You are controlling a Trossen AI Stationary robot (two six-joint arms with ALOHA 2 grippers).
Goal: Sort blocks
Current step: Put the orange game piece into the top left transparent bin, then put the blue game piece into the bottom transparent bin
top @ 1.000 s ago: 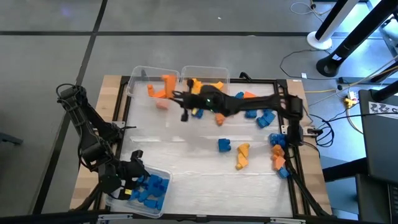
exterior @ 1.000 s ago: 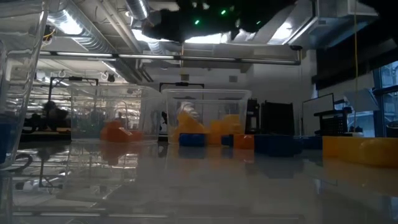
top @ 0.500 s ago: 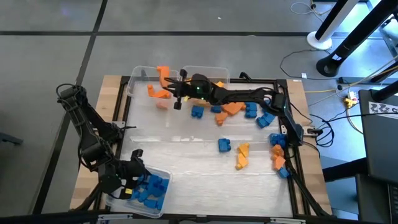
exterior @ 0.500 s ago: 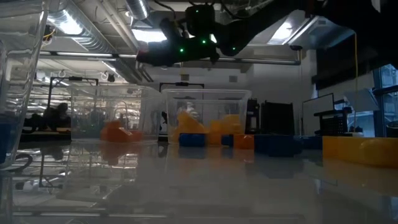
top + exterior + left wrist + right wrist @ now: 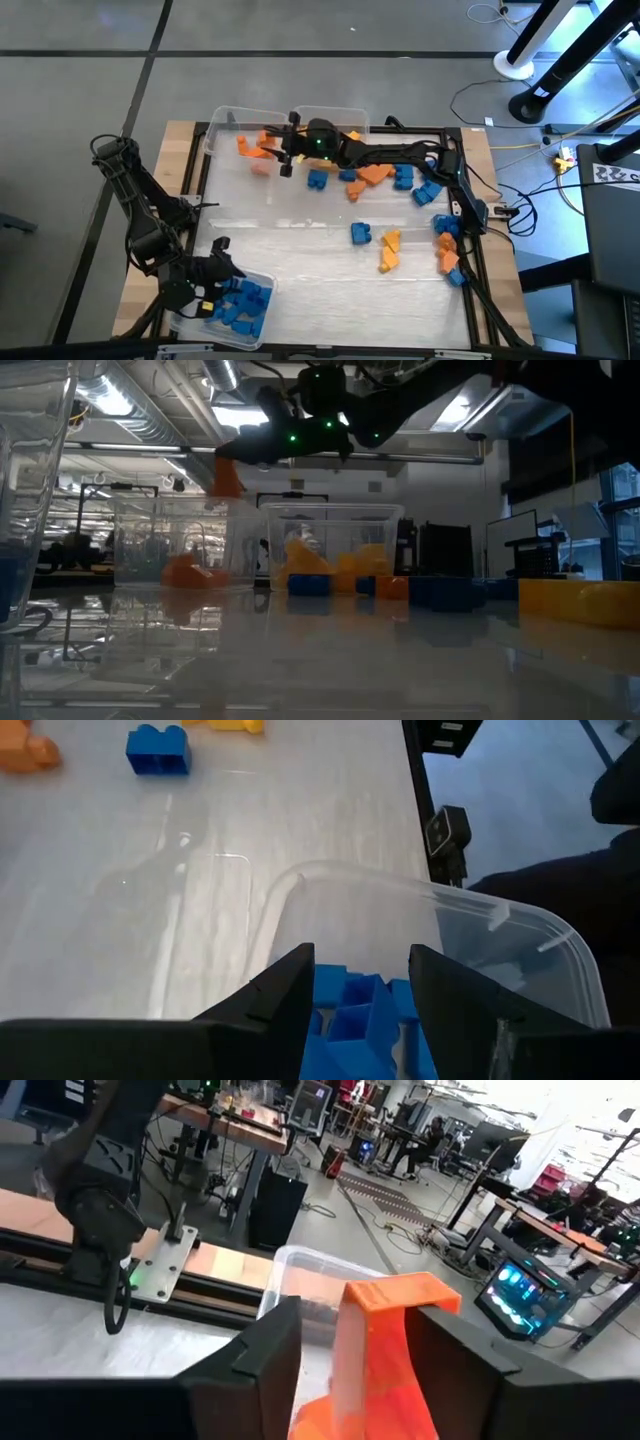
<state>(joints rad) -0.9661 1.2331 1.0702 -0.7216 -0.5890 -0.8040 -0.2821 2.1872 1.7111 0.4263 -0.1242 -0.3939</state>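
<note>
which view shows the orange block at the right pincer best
Right wrist view: the orange block fills the gap between the right pincer's open fingers. High view shows a small orange patch; low view a dim shape; left wrist view nothing.

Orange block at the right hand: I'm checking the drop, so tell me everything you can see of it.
The orange block looks like glossy plastic, with a flat slab end over a narrower body. It stands upright between the spread fingers of the right hand, hanging just below them above the clear bin at the table's far left, which holds other orange blocks. Whether a finger touches it cannot be told.
</note>
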